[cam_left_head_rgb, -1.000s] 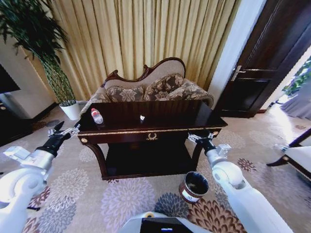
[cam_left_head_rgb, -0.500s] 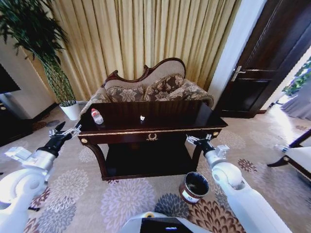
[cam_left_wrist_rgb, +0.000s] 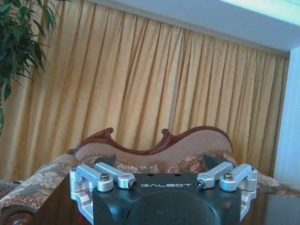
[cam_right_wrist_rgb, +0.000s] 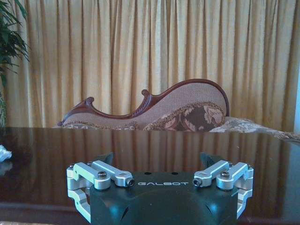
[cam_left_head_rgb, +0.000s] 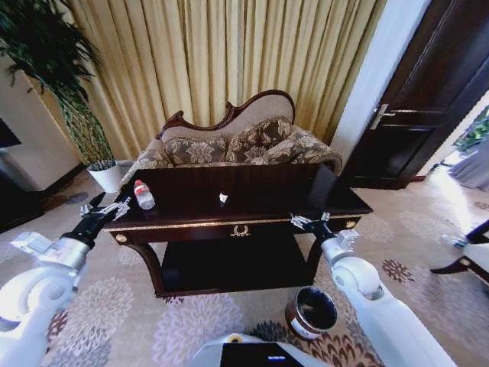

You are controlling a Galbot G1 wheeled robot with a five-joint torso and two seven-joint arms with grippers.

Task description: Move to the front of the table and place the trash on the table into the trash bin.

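Observation:
The dark glossy table (cam_left_head_rgb: 267, 191) with gold trim stands straight ahead. On its left end lies the clear bottle (cam_left_head_rgb: 143, 194) with a red cap, and a small white scrap (cam_left_head_rgb: 223, 198) sits near the middle. The white scrap (cam_right_wrist_rgb: 3, 153) also appears on the tabletop (cam_right_wrist_rgb: 150, 145) in the right wrist view. The round brown trash bin (cam_left_head_rgb: 312, 312) with a black liner stands on the carpet under the table's right front. My left gripper (cam_left_head_rgb: 103, 208) (cam_left_wrist_rgb: 158, 164) hovers open at the table's left front corner, just short of the bottle. My right gripper (cam_left_head_rgb: 309, 219) (cam_right_wrist_rgb: 157, 161) is open at the right front edge.
A carved patterned sofa (cam_left_head_rgb: 237, 141) sits directly behind the table, with gold curtains (cam_left_head_rgb: 229, 53) beyond it. A tall potted plant (cam_left_head_rgb: 69, 99) stands at the left and a dark door (cam_left_head_rgb: 435, 99) at the right. Patterned carpet (cam_left_head_rgb: 191, 329) lies open in front.
The whole view has shifted: the table sits nearer and larger, and the bin lower in the picture, so the camera has moved in. Both arms hold the same pose.

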